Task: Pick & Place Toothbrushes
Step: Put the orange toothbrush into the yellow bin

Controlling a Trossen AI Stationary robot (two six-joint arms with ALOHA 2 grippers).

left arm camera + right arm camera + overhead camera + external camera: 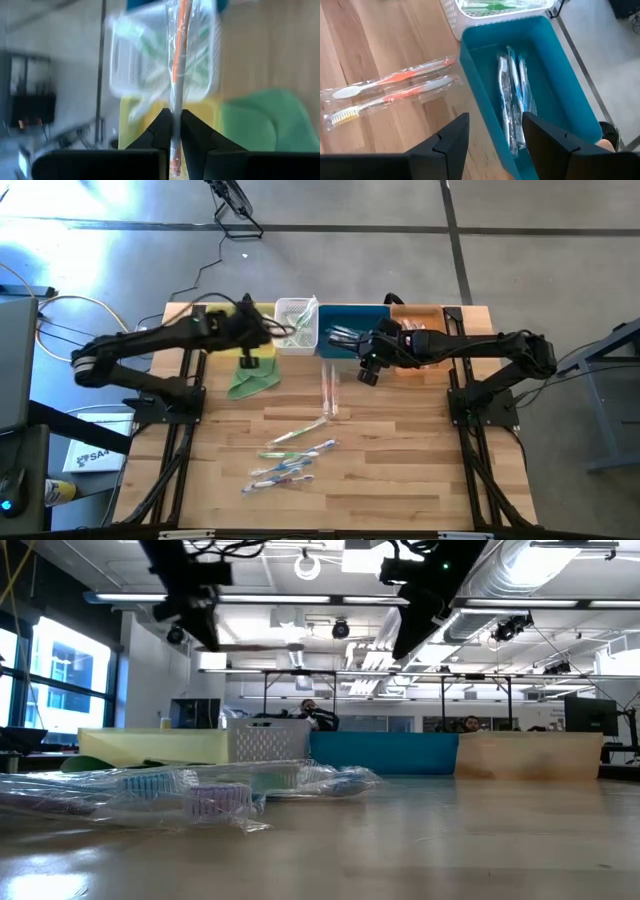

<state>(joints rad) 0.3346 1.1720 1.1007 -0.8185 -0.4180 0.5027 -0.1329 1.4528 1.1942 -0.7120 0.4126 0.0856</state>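
Observation:
My left gripper [176, 131] is shut on an orange toothbrush [180, 55] in a clear wrapper, raised over the white basket [297, 326] and the yellow bin [135, 112] at the table's far edge. The basket holds green toothbrushes [150, 47]. My right gripper [492, 135] hangs open above the near wall of the blue bin [475, 75], where blue-white toothbrushes [512, 100] lie. Two orange toothbrushes [390, 90] lie flat on the table beside that bin. Several more wrapped toothbrushes [290, 460] lie near the table's middle. My left gripper pinches the wrapped orange toothbrush between its two fingertips, on the pale shaft close to one end [175, 117]. A short stub [174, 165] sticks back behind the fingers. The fingers slant down from the table's left. The brush runs on ahead of them, lifted clear.
A folded green cloth [250, 380] lies on the table near the yellow bin, below my left arm. An orange bin [425, 320] stands right of the blue one. In the low view the wrapped brushes [200, 790] lie in front of the row of bins.

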